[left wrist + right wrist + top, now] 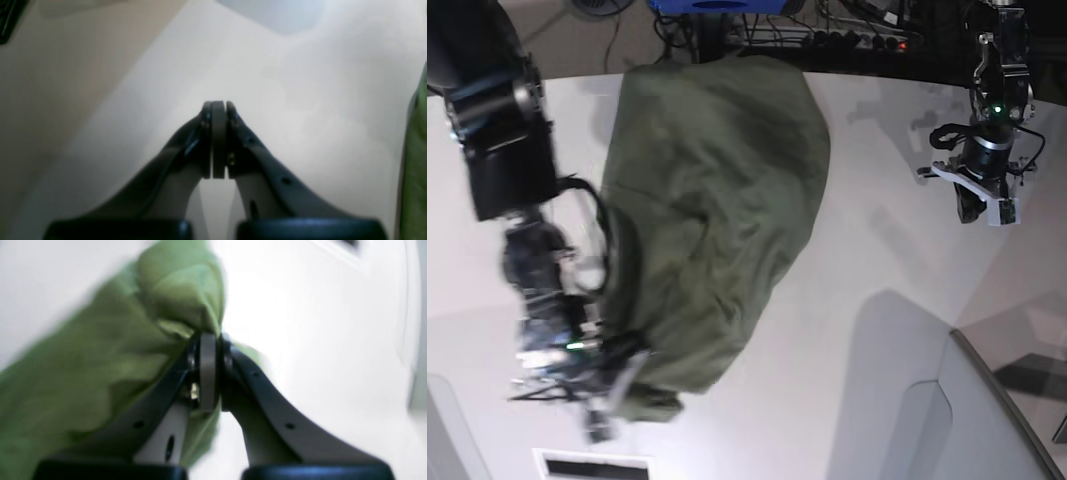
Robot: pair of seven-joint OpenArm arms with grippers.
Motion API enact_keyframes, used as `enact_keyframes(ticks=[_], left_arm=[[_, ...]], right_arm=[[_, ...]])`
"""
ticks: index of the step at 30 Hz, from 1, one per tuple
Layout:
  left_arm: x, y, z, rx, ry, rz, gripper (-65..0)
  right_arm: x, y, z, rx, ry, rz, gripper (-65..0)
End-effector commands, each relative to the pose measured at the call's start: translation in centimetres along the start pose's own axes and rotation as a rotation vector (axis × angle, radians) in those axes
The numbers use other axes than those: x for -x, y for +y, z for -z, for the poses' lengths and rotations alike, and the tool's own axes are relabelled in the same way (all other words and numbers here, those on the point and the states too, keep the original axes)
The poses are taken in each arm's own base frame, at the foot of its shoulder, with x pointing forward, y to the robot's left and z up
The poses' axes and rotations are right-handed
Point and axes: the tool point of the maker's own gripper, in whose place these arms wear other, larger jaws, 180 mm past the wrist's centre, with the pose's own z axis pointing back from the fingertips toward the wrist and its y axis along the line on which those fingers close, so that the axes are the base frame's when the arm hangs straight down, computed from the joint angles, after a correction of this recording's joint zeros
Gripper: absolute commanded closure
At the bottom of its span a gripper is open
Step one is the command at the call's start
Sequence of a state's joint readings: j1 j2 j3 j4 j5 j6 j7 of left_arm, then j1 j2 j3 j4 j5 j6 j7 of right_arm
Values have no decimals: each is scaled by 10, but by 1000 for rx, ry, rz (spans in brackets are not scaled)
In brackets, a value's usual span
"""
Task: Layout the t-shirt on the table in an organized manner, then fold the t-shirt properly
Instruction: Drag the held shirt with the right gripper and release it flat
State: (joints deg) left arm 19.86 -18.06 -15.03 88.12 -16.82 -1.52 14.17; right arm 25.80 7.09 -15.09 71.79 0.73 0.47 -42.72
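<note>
your right tool (209, 340) is clamped on a bunched fold of the t-shirt (100, 366), with green cloth gathered over its tip and spilling to the left in the right wrist view. that view is smeared, so which part of the garment it pinches is hard to say; in the base view it looks like the near lower edge. there the t-shirt (717, 200) lies crumpled in a long heap on the white tabletop (877, 300), running from the far edge down toward your right tool (607, 400). your left tool (218, 106) is pressed together on nothing, hanging over bare tabletop (300, 100), with only a sliver of the t-shirt (415, 166) at the right edge of its view. in the base view your left tool (972, 205) sits well apart from the cloth.
</note>
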Motion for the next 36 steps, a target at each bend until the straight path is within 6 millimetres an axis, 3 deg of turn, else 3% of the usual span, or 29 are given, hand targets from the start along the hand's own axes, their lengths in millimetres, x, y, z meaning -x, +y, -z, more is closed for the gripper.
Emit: enact_keyframes(ticks=[1, 4, 6, 8, 11, 14, 17, 21, 22, 26, 28, 30, 33, 36], left_arm=[[-15, 4, 0, -7, -47, 9, 0], [-16, 4, 0, -7, -49, 9, 0], [-19, 3, 2, -3, -55, 8, 0], [-16, -6, 4, 19, -46, 14, 0], [-21, -9, 8, 25, -56, 12, 0], [-25, -8, 10, 19, -66, 7, 0], [-28, -4, 10, 12, -72, 11, 0], [-31, 1, 9, 8, -74, 27, 0], [-30, 3, 9, 5, -71, 33, 0], [-9, 18, 13, -18, -13, 46, 0], [-3, 20, 14, -24, 3, 43, 0], [1, 21, 15, -25, 14, 42, 0], [0, 18, 18, -20, 13, 40, 0], [-11, 15, 23, -18, -11, 29, 0]], right_arm=[[-15, -51, -4, 102, -43, 44, 0], [-18, -134, -16, 237, -43, 105, 0], [-32, -155, -28, 275, -57, 108, 0], [-59, -150, -44, 272, -83, 92, 0], [-101, -67, -52, 145, -138, -16, 0], [-120, 34, -55, -27, -164, -84, 0], [-117, 135, -58, -204, -135, -113, 0], [-86, 202, -39, -349, -121, -165, -3], [-77, 210, -33, -377, -100, -109, -3], [-12, 229, -4, -436, 93, 52, -2], [5, 231, 0, -444, 131, 54, -2], [27, 239, -1, -455, 174, 44, -2], [40, 241, -8, -472, 204, 39, 0], [48, 244, -32, -519, 240, 19, 0]])
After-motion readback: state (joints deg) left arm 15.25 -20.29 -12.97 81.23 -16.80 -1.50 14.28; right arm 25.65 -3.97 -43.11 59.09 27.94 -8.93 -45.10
